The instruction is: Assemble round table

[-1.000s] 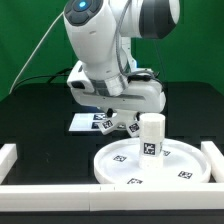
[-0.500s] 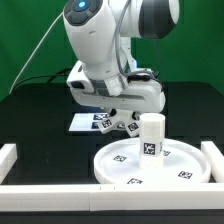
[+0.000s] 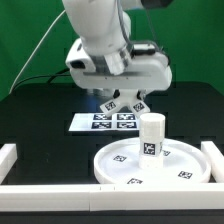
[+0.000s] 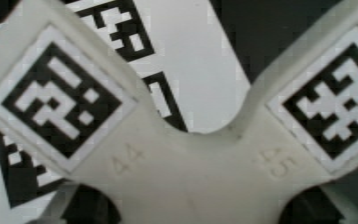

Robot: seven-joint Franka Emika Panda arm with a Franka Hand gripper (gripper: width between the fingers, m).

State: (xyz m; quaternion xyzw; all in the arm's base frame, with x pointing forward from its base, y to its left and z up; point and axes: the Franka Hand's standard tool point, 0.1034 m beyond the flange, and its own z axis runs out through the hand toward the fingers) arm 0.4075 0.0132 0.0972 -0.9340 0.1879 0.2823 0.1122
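Observation:
The round disc (image 3: 120,168) lies flat at the front of the black table. On its central hub the short cylindrical leg (image 3: 152,135) stands upright. My gripper (image 3: 126,98) hangs above and behind the leg, shut on the cross-shaped base (image 3: 113,104). Two of the base's tagged arms stick out below the hand. In the wrist view the cross-shaped base (image 4: 194,160) fills the picture, two tagged arms spreading in a V. My fingers are mostly hidden behind it.
The marker board (image 3: 100,122) lies on the table right under the lifted base. White border rails run along the front (image 3: 60,190), the exterior view's left (image 3: 8,155) and the exterior view's right (image 3: 216,150).
The jaws closed on the cross-shaped base. The arm then rose, lifting the base off the table above the marker board. Disc and leg have not moved.

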